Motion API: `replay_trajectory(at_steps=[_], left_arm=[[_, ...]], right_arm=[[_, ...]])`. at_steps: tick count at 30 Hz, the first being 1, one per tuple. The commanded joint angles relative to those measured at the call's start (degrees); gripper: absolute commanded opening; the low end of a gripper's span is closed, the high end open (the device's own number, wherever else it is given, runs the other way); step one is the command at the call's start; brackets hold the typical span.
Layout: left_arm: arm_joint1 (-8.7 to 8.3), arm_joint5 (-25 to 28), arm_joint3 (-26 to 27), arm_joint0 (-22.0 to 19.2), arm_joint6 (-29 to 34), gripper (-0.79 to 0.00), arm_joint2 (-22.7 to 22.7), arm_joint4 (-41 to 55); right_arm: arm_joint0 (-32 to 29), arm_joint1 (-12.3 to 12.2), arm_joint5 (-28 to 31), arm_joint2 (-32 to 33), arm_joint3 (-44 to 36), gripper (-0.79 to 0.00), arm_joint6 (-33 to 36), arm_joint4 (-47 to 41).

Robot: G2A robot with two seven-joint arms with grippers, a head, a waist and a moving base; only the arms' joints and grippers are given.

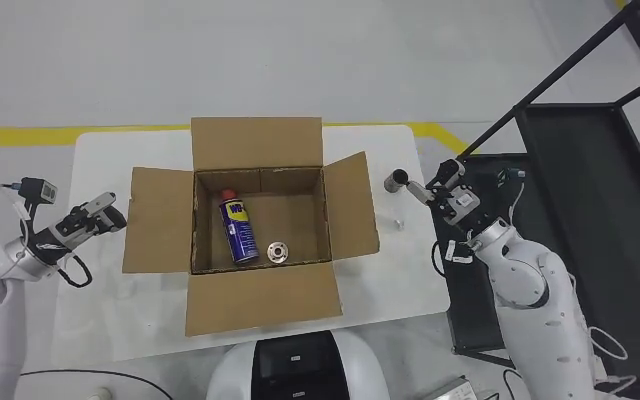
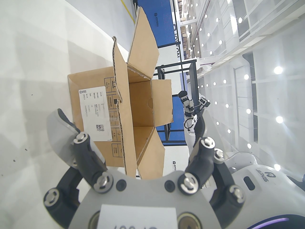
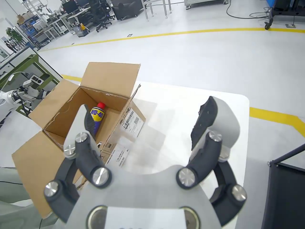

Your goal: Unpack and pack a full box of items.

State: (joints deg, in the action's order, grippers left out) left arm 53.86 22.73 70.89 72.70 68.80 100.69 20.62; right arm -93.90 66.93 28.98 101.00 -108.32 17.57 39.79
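Note:
An open cardboard box (image 1: 259, 222) stands in the middle of the white table (image 1: 400, 280), all flaps folded out. Inside it lie a blue spray can (image 1: 237, 228) with a red cap and a round metal flange (image 1: 277, 251). My left gripper (image 1: 108, 213) hovers open and holds nothing at the table's left side, facing the box's labelled wall (image 2: 95, 106). My right gripper (image 1: 420, 180) is open and holds nothing near the table's right edge, looking down over the box (image 3: 59, 110) and the spray can (image 3: 96, 117). The flange is hidden in both wrist views.
A small pale object (image 1: 397, 222) lies on the table right of the box. A black metal rack (image 1: 570, 190) stands just beyond the table's right edge. Bare table lies left of the box and along its front. A yellow floor line (image 1: 60, 133) runs behind the table.

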Motion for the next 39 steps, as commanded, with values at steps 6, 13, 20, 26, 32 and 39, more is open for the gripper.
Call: replay_trajectory(at_steps=[6, 13, 20, 26, 32, 39], left_arm=[[0.0, 0.0, 0.0, 0.0, 0.0, 0.0, 0.0, 0.0], [0.0, 0.0, 0.0, 0.0, 0.0, 0.0, 0.0, 0.0], [0.0, 0.0, 0.0, 0.0, 0.0, 0.0, 0.0, 0.0], [0.0, 0.0, 0.0, 0.0, 0.0, 0.0, 0.0, 0.0], [0.0, 0.0, 0.0, 0.0, 0.0, 0.0, 0.0, 0.0], [0.0, 0.0, 0.0, 0.0, 0.0, 0.0, 0.0, 0.0]], right_arm=[[0.1, 0.0, 0.0, 0.1, -0.1, 0.0, 0.1, 1.0], [5.6, -0.3, -1.0, -4.6, 11.0, 0.0, -10.1, 25.1], [12.3, 0.1, -3.8, -13.0, 26.7, 0.0, -23.7, 41.8], [18.2, 1.2, -12.8, -18.3, 37.3, 0.0, -28.8, 45.4], [23.2, 2.6, -20.9, -21.8, 45.1, 0.0, -31.4, 45.1], [27.4, 4.0, -23.3, -24.8, 52.2, 0.0, -30.5, 42.1]])
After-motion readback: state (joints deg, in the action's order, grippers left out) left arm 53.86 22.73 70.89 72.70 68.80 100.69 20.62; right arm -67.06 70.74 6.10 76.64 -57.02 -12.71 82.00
